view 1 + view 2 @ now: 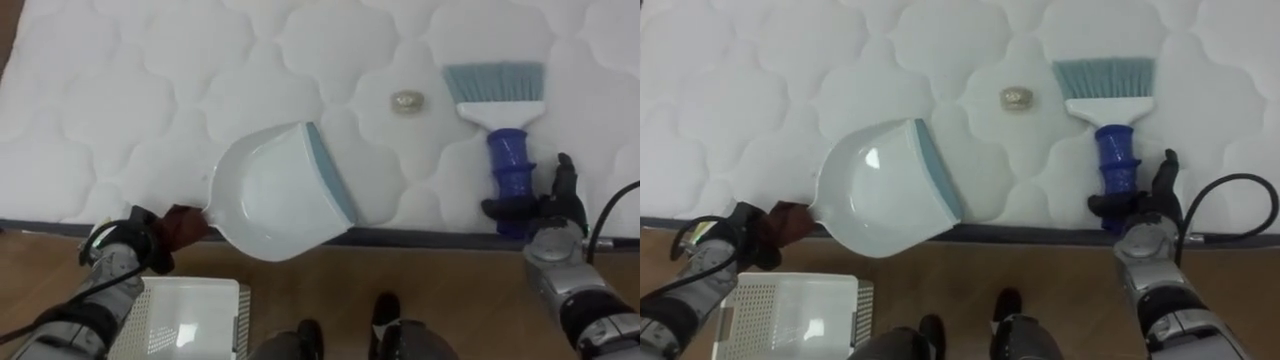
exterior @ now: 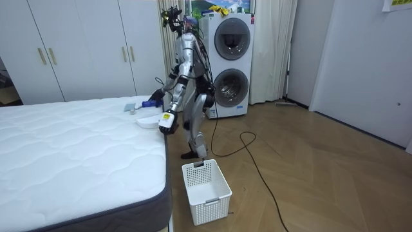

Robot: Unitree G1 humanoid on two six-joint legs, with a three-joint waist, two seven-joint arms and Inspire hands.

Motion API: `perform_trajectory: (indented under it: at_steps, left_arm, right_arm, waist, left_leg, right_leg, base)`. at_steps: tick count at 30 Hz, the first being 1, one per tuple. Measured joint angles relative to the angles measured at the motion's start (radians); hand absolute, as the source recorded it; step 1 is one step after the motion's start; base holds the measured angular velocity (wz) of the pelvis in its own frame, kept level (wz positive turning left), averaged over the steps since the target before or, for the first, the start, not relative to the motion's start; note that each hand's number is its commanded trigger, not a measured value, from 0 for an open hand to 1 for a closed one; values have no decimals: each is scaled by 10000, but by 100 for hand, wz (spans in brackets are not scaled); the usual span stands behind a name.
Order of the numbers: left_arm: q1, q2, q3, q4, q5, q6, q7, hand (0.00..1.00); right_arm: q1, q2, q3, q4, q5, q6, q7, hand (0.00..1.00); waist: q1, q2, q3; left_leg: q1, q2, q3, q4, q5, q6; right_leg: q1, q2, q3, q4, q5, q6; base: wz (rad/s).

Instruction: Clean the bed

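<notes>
I stand at the side edge of the white quilted mattress point(image 1: 120, 100). My left hand point(image 1: 140, 243) is shut on the brown handle of a white dustpan point(image 1: 275, 195), which rests at the mattress edge with its grey-blue lip turned to the right. A small crumpled scrap point(image 1: 406, 101) lies on the mattress between the pan and the brush point(image 1: 500, 95). The brush has pale teal bristles pointing away from me and a blue handle. My right hand point(image 1: 545, 212) is open at the lower end of that handle.
A white plastic basket point(image 1: 190, 318) stands on the wooden floor below my left arm, close to the bed point(image 2: 77, 154). Behind me are two stacked washing machines point(image 2: 230, 64), and white wardrobes point(image 2: 84, 51) line the wall. A dark cable crosses the floor.
</notes>
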Motion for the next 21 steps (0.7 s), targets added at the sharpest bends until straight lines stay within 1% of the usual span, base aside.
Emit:
perform_trajectory:
  at_steps: [3,5,6,7,8,12,14,17,21]
  left_arm:
    - [-65,-2,-14,0,-9,4,0,100]
    - [-126,-5,-24,1,-11,11,1,100]
    - [-137,-6,-24,1,-12,12,1,100]
    - [-159,-26,-24,1,-15,35,2,100]
    - [-160,-49,-24,1,-17,55,3,100]
    - [-159,-120,-23,1,-13,196,-40,100]
    - [-160,-119,-23,2,-18,231,-54,100]
    - [-165,-131,-39,1,-23,333,-101,100]
    - [-166,-153,-38,3,-22,462,-151,100]
  right_arm:
    - [-30,-1,92,1,0,3,71,0]
    - [-87,-8,162,1,-1,27,94,0]
    - [-102,-15,194,1,-7,39,101,20]
    - [-109,-28,239,0,-140,74,133,82]
    - [-109,-31,281,-1,-384,103,172,100]
    - [-140,-89,277,-1,-842,245,158,100]
    - [-160,-322,305,1,-1230,405,135,100]
    - [-242,-692,389,56,-1450,512,136,100]
    - [-500,-738,391,360,-1437,746,135,100]
  waist:
    - [0,7,3]
    - [0,41,22]
    - [-1,48,26]
    - [-6,49,25]
    - [-5,51,24]
    - [-8,49,24]
    - [-8,46,22]
    - [-9,38,19]
    - [4,30,15]
  left_leg:
    - [-30,17,0,113,-18,-20]
    - [-40,19,12,141,-46,-35]
    - [-42,19,22,129,-50,-39]
    - [-39,9,51,130,-49,-39]
    - [-34,13,81,138,-49,-39]
    - [-15,35,164,155,-47,-41]
    - [-3,36,166,154,-47,-43]
    - [2,31,166,146,-48,-45]
    - [24,30,166,147,-56,-61]
  right_leg:
    - [-38,18,3,92,16,-21]
    - [-76,9,8,168,17,-27]
    - [-83,4,6,172,18,-32]
    - [-101,-19,7,179,8,-48]
    - [-106,-18,24,186,-1,-60]
    - [-125,-18,57,225,-9,-72]
    - [-121,-20,47,232,-14,-79]
    - [-119,-19,23,230,-22,-92]
    - [-89,21,11,191,-28,-106]
  base:
    - [-4]
    - [-4]
    - [-5]
    - [-5]
    - [-5]
    - [-4]
    - [0]
    - [0]
    - [0]
